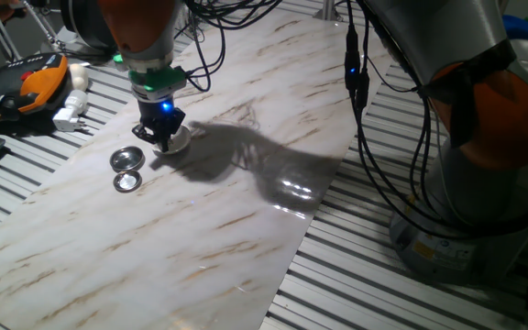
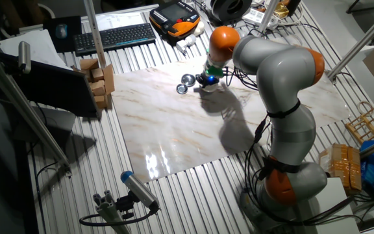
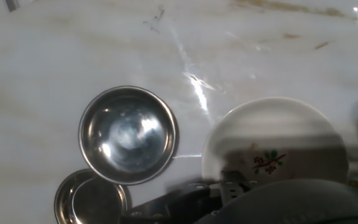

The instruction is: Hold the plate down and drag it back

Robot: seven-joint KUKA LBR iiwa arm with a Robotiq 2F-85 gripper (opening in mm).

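Note:
The plate [image 1: 181,138] is a small white dish on the marble board, just right of my gripper [image 1: 161,139]. In the hand view the plate [image 3: 272,140] fills the lower right, with a small red and dark sprig mark near its centre. My gripper [image 3: 230,185] stands upright with its fingers together and its tip down on the plate's near edge, holding nothing. In the other fixed view the gripper [image 2: 206,81] partly covers the plate, which is still visible there.
Two shiny metal discs [image 1: 126,159] [image 1: 128,181] lie close to the left of the plate; in the hand view the bigger one [image 3: 128,135] almost touches it. The marble board [image 1: 200,238] lies on a slatted table. A keyboard [image 2: 112,36], a handset and wooden blocks [image 2: 99,81] lie beyond its edges.

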